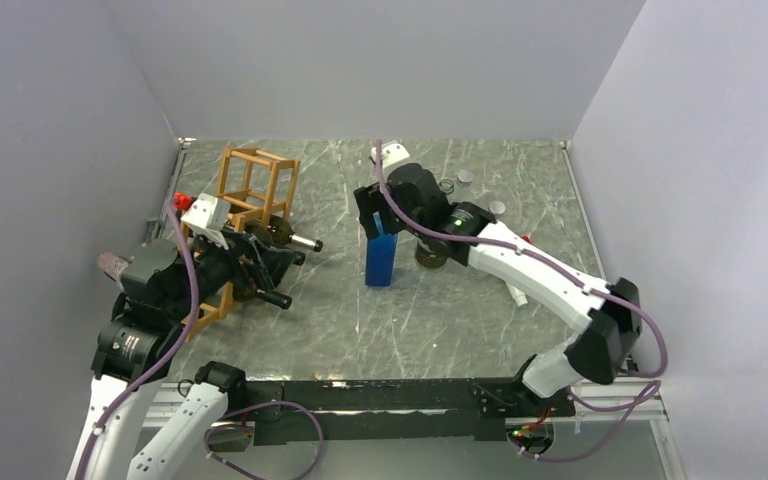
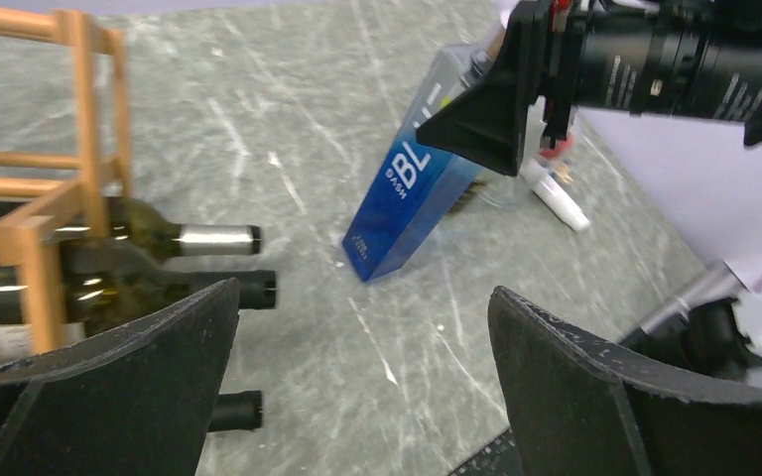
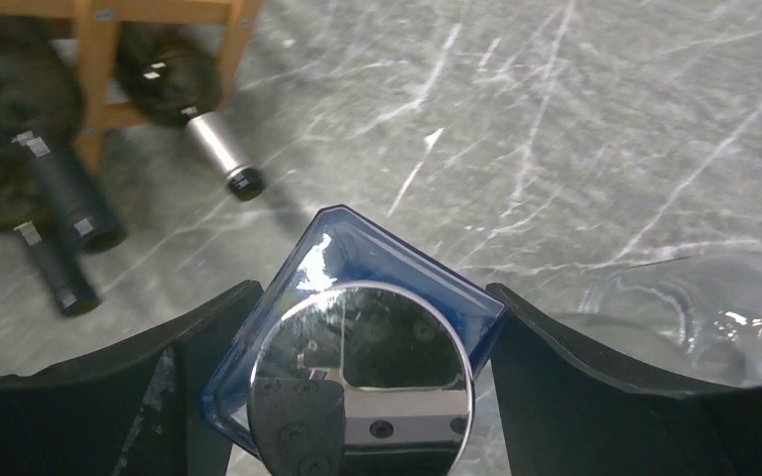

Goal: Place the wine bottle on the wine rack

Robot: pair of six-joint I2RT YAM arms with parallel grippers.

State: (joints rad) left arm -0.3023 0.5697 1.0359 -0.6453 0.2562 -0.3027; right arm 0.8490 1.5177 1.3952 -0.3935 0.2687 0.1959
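The wooden wine rack (image 1: pixel 256 188) stands at the back left, with three dark wine bottles (image 1: pixel 295 241) lying in it, necks pointing right. They also show in the left wrist view (image 2: pixel 189 239) and the right wrist view (image 3: pixel 213 149), as does the rack (image 2: pixel 71 188) (image 3: pixel 99 59). My left gripper (image 1: pixel 260 268) (image 2: pixel 362 382) is open and empty, high beside the rack's near end. My right gripper (image 1: pixel 377 225) (image 3: pixel 367 382) is shut on the top of a blue square bottle (image 1: pixel 381 260) (image 2: pixel 407 208) (image 3: pixel 397 273) with a chrome cap, whose base is off the table.
A clear glass jar (image 1: pixel 430 255) (image 3: pixel 695 317) stands to the right of the blue bottle. Small lidded jars (image 1: pixel 466 177) sit at the back right. A white tube (image 1: pixel 516 295) (image 2: pixel 556 198) lies under the right arm. A red item (image 1: pixel 180 199) is left of the rack. Grey walls enclose the table.
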